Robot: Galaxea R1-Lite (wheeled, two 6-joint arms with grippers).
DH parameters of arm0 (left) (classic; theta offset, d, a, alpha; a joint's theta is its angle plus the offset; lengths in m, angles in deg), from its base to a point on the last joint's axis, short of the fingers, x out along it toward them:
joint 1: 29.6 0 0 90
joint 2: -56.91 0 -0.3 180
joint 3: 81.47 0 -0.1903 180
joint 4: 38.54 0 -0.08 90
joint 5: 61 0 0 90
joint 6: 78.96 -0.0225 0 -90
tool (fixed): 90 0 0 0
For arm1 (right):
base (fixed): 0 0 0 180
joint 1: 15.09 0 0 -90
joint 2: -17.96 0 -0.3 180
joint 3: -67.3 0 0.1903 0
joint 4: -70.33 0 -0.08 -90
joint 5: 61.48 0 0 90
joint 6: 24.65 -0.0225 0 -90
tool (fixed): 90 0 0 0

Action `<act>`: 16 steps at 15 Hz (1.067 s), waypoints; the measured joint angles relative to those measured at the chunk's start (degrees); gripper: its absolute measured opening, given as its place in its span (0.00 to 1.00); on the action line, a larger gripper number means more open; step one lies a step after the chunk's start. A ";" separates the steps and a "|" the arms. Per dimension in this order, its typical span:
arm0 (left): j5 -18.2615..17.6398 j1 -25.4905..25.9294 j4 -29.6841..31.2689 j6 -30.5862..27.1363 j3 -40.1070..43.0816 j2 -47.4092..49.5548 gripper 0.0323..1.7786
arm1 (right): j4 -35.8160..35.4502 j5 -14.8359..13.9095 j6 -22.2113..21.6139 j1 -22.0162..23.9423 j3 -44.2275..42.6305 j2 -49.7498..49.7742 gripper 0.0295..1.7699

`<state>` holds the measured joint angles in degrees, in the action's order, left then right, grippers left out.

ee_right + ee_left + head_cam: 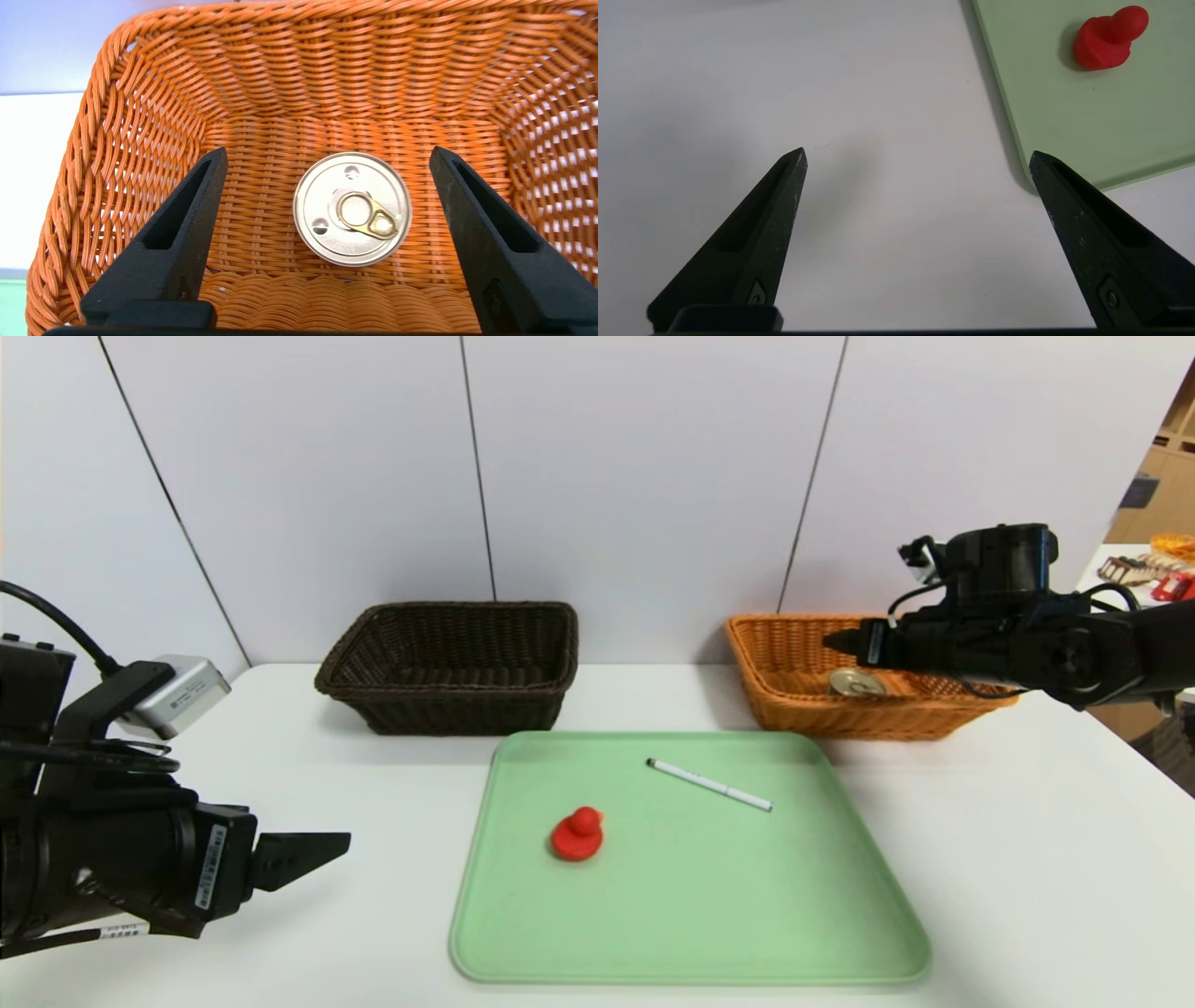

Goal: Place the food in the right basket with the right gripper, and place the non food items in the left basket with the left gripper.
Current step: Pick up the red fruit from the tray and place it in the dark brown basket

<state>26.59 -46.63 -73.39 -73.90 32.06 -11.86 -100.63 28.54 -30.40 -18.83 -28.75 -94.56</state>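
The food, a small tin can (352,208) (855,682) with a gold pull-tab lid, stands upright on the floor of the orange right basket (289,84) (794,709). My right gripper (328,156) (831,641) hovers above it, open, its fingers clear of the can on both sides. A red rubber duck (577,833) (1108,38) and a white pen (710,784) lie on the green tray (691,933). The dark brown left basket (453,665) holds nothing I can see. My left gripper (917,156) (341,845) is open over bare table, left of the tray.
The two baskets stand side by side at the back against a white wall. The tray's corner (1064,140) lies just beside one finger of my left gripper. The table's right edge runs behind my right arm.
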 joint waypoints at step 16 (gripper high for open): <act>5.28 -0.20 -5.60 0.06 -9.42 -1.32 0.95 | 47.25 -1.06 5.75 -3.11 3.34 39.45 0.95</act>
<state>31.86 -46.82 -78.98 -73.84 22.63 -13.18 -53.37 27.48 -24.65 -21.94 -25.41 -55.11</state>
